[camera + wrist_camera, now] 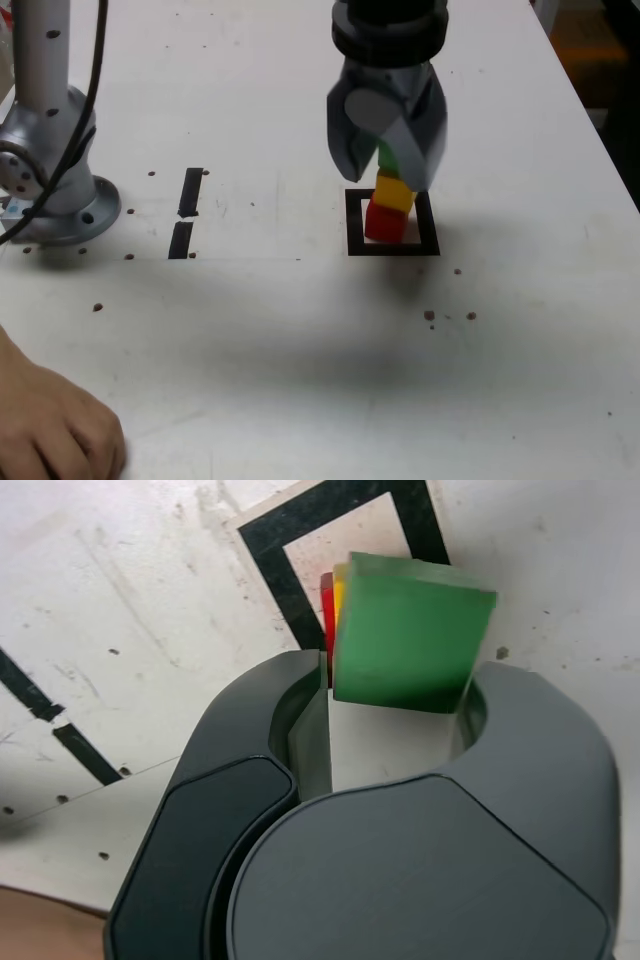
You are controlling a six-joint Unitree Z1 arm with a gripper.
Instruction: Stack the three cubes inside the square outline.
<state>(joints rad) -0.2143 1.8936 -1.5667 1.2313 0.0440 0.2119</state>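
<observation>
Going from the exterior view's left: a person's hand (55, 430) rests at the near left corner, the arm's base (55, 175) stands behind it toward the far left, then come two short black bars (186, 212) on the white table (300, 380). Right of centre sits the square outline (392, 224), w/ the red cube (383, 223) on the white inside it, the yellow cube (393, 192) on top of that (a bit askew), and the green cube (386, 157) uppermost, mostly hidden by the gripper (388, 165). Step in hand, I'd say: placing the last cube, i.e. the release. In the wrist view the green cube (410, 635) sits between the jaws; whether they're clamped on it or just parted I can't tell. Next move prob. calls for opening fully and lifting straight up w/o nudging the stack. Table is matte white, flecked w/ small dark spots; far right edge drops to a dim room.
</observation>
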